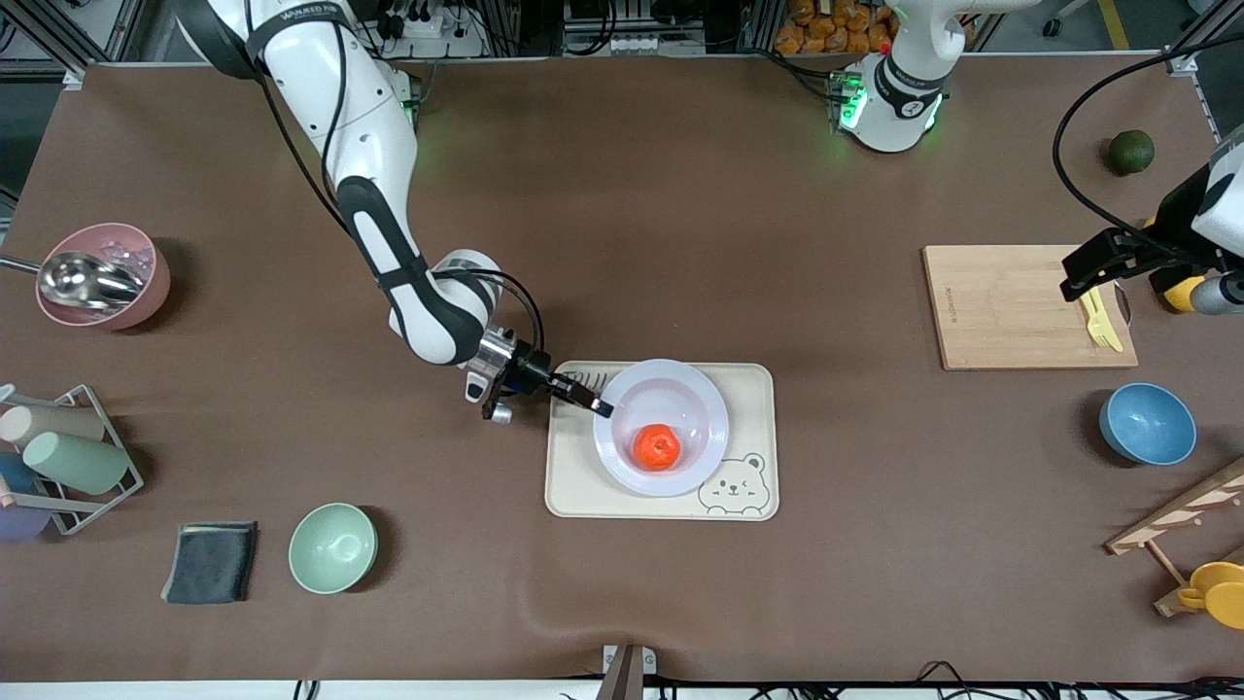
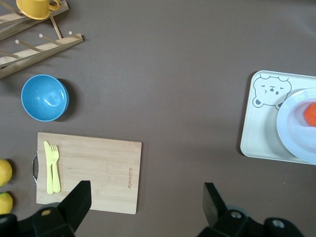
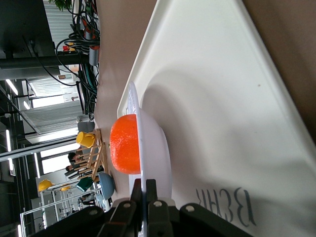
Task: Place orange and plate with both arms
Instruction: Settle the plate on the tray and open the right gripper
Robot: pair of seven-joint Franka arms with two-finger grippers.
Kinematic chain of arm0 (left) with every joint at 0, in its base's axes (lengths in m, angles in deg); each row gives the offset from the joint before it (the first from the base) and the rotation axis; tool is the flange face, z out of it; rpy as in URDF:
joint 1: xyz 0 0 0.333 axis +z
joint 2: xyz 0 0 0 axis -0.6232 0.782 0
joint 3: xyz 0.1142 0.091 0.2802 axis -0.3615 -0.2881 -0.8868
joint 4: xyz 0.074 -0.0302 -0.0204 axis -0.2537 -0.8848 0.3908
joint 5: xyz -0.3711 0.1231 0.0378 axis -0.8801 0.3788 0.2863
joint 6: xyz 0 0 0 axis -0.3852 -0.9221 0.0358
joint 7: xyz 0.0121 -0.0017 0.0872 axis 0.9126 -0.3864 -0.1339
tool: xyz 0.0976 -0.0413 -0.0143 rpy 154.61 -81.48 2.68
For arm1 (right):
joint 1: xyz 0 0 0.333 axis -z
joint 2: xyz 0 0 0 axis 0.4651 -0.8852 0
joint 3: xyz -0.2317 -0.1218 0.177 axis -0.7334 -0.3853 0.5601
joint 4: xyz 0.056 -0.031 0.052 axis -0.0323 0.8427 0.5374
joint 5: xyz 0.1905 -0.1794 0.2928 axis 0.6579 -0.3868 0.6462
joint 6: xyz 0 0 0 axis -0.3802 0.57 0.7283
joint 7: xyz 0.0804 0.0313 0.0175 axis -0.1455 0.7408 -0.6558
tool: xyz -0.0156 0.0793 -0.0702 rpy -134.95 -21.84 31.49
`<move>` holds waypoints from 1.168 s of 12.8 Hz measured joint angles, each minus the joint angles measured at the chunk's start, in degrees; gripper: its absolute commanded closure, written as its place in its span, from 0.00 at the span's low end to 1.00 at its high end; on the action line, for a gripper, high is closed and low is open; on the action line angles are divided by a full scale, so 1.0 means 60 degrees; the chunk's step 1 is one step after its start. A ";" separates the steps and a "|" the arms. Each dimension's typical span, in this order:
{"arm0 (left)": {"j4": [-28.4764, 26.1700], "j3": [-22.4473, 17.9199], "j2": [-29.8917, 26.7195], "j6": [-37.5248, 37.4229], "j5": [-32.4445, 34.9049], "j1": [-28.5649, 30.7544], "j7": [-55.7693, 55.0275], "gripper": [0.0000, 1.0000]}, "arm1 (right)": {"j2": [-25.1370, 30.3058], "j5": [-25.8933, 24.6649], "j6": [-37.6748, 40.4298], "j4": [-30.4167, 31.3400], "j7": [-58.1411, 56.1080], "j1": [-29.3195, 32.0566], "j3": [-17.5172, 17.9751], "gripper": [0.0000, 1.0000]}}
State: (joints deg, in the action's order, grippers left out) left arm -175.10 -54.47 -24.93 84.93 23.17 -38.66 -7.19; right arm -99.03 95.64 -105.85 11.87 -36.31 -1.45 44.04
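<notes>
The white plate (image 1: 680, 403) rests on the cream bear tray (image 1: 753, 389) near the middle of the table, with the orange (image 1: 657, 447) in its well. My right gripper (image 1: 598, 403) is shut on the plate's rim at the edge toward the right arm's end. In the right wrist view the fingers (image 3: 152, 190) pinch the thin rim of the plate (image 3: 155, 143), with the orange (image 3: 124, 143) just past it. My left gripper (image 1: 1103, 267) is open and empty, held over the wooden cutting board (image 1: 1011, 306); its wrist view shows the plate (image 2: 296, 126) and the orange (image 2: 311, 113).
A yellow fork (image 1: 1098, 316) lies on the cutting board. A blue bowl (image 1: 1147, 423), a wooden rack with a yellow cup (image 1: 1215, 588), lemons (image 2: 4, 172) and a dark green fruit (image 1: 1131, 152) are at the left arm's end. A green bowl (image 1: 332, 547), grey cloth (image 1: 210, 562), pink bowl (image 1: 102, 275) and cup rack (image 1: 58, 457) are at the right arm's end.
</notes>
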 measured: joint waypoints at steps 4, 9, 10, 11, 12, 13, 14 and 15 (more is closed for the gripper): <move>0.0000 0.0001 0.0000 0.0000 0.0000 0.0000 0.0000 0.00 | -0.0137 -0.0008 0.0001 -0.0154 -0.0082 0.0006 -0.0039 1.00; 0.0000 0.0001 0.0000 0.0001 0.0000 0.0000 0.0000 0.00 | -0.0282 -0.0008 -0.0003 -0.0280 -0.0080 0.0010 -0.0047 0.71; 0.0000 0.0001 0.0000 0.0001 0.0000 0.0000 0.0000 0.00 | -0.0311 -0.0008 -0.0007 -0.0292 -0.0080 0.0011 -0.0050 0.71; 0.0001 0.0004 0.0000 0.0001 0.0000 0.0000 0.0000 0.00 | -0.0334 -0.0008 -0.0017 -0.0300 -0.0080 0.0012 -0.0056 0.71; 0.0001 0.0010 0.0000 0.0001 0.0000 -0.0004 0.0000 0.00 | -0.0349 -0.0008 -0.0038 -0.0304 -0.0080 0.0013 -0.0061 0.69; 0.0001 0.0015 0.0000 0.0001 0.0000 -0.0012 0.0000 0.00 | -0.0359 -0.0044 -0.0116 -0.0309 -0.0080 0.0013 -0.0063 0.67; 0.0002 0.0019 0.0000 0.0001 0.0000 -0.0014 0.0000 0.00 | -0.0362 -0.0203 -0.0225 -0.0313 -0.0065 0.0014 -0.0064 0.67; 0.0006 0.0019 -0.0002 0.0001 0.0000 -0.0013 0.0000 0.00 | -0.0362 -0.0415 -0.0316 -0.0322 0.0081 0.0020 -0.0065 0.67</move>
State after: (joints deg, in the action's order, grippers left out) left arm -175.07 -54.36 -24.94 84.94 23.17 -38.73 -7.19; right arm -101.21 93.15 -107.75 9.93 -35.83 -1.33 43.65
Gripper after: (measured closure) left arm 0.000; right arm 0.670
